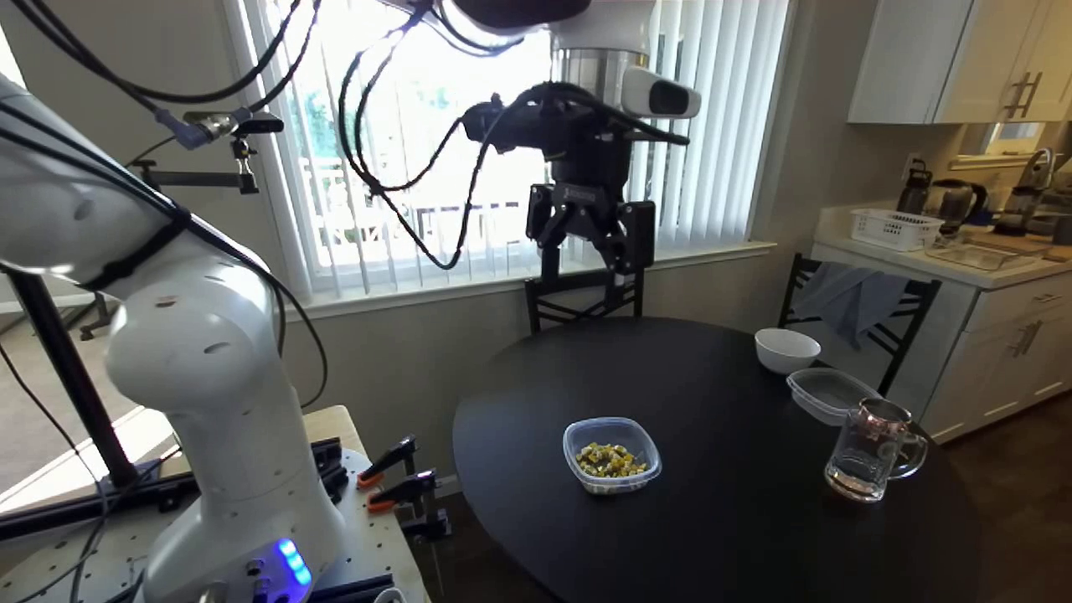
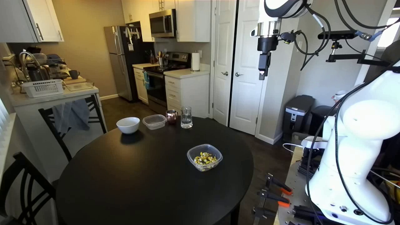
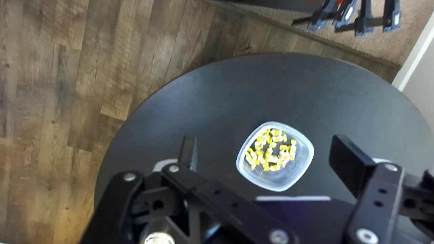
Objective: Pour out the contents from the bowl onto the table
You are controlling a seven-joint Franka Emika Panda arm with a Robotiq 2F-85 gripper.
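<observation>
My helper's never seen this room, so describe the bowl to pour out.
Find the round black table. On it, nearest the robot base, sits a clear, rounded-square bowl. Unlike the clear container by the white bowl, it holds yellowish pieces.

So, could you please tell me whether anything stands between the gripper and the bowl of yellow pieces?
Nothing visible does: the gripper hangs open above the table, and the wrist view shows the whole bowl between its jaws. The white bowl, other clear container, copper mug and glass mug stand apart, near the table's edge.
</observation>
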